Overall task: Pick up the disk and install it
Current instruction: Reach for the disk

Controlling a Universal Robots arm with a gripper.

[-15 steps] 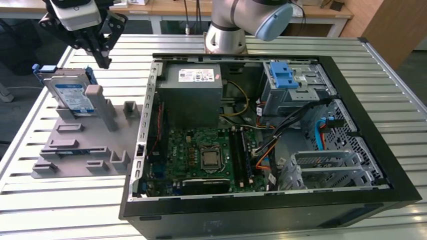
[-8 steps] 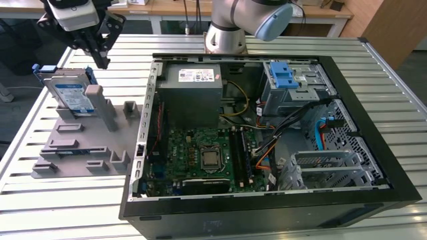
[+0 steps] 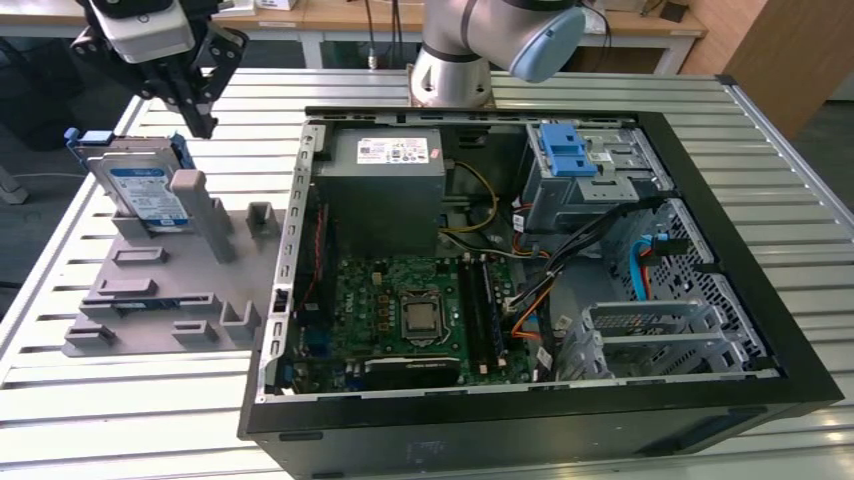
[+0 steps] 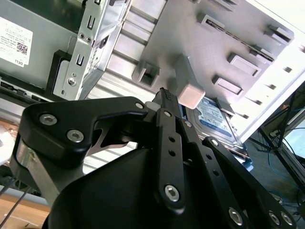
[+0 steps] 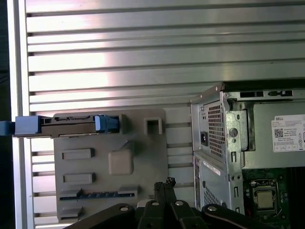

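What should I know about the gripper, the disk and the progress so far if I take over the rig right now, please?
Gripper: shut and empty, above the grey holder, apart from the disk.
Disk: stands on edge in that holder on the table, to the exterior view's left of the open computer case.
Done: nothing that shows; the disk is not gripped.
Left: the whole job, both pick-up and installation.

disk (image 3: 139,192) partly behind holder post (image 3: 191,203), arm (image 3: 461,55) cut off at top
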